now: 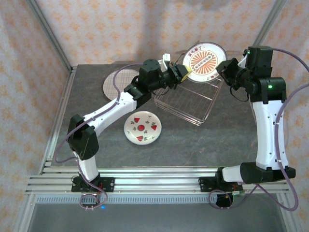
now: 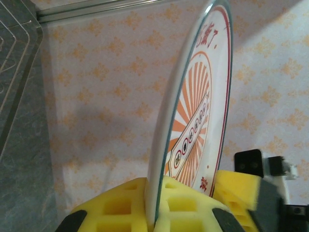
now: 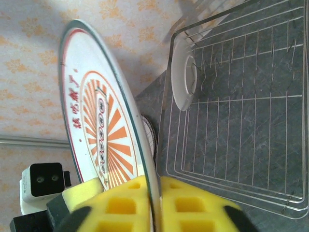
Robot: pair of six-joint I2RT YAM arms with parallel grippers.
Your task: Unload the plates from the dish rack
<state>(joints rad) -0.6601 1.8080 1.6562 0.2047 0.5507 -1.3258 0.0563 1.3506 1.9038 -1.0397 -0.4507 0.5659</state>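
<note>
Nearest, the red-shape plate (image 1: 143, 128) lies flat on the table (image 1: 217, 140), already unloaded. Beyond it sits the rack (image 1: 189, 102), with the plaid plate (image 1: 115, 82) flat to its left. Over the rack's far edge the sunburst plate (image 1: 206, 60) stands on edge. The left gripper (image 1: 182, 72) is clenched on its rim. The right gripper (image 1: 221, 65) straddles the opposite rim, and I cannot tell whether it presses. This is likely a handover. Next, one arm must let go fully before the other lowers the plate.
</note>
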